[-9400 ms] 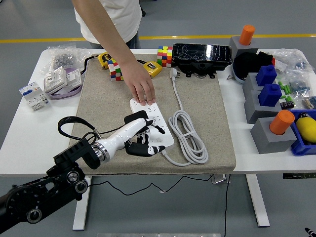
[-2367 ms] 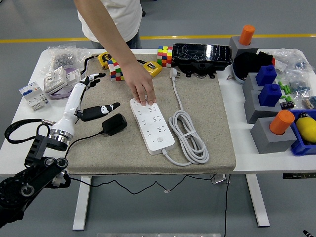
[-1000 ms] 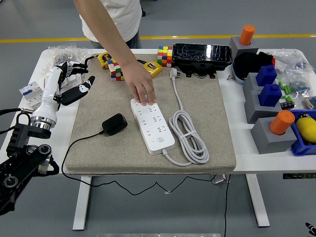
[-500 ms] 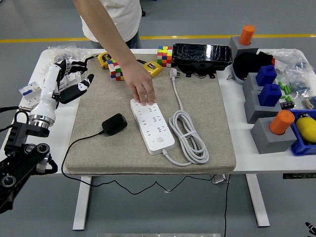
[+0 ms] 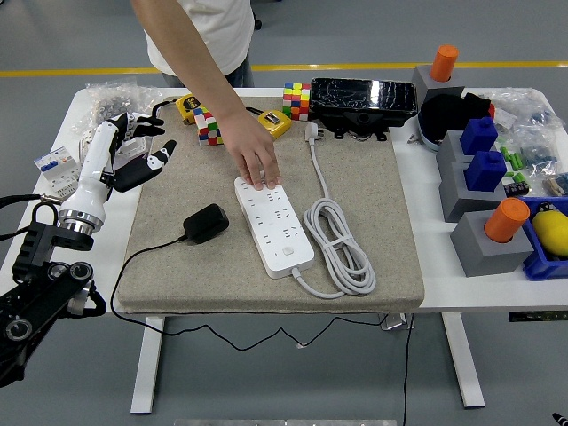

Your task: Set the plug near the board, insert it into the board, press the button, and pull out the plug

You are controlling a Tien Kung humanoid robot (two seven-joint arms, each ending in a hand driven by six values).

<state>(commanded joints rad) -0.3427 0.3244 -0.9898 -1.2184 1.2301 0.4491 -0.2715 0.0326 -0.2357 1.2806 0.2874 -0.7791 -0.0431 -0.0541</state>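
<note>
Plug: though the task calls for insertion, one black plug (image 5: 205,223) is seen lying on the mat (image 5: 177,266), just left of the single white board (image 5: 273,224).
Left hand (image 5: 133,151): fingers spread, nothing held, raised at the mat's far-left corner.
Board: steadied by a person's hand (image 5: 256,158).
Advice: plug to be grasped squarely by its body.
Count: two orange cylinders, two blue blocks.

A black plug (image 5: 205,223) is lying loose on the grey mat, just left of the board and apart from it, its thin black cord trailing off toward the table's near edge. The white board (image 5: 273,224) is lying flat and slanted on the mat, its sockets all unoccupied and its button facing up near the close end.
</note>
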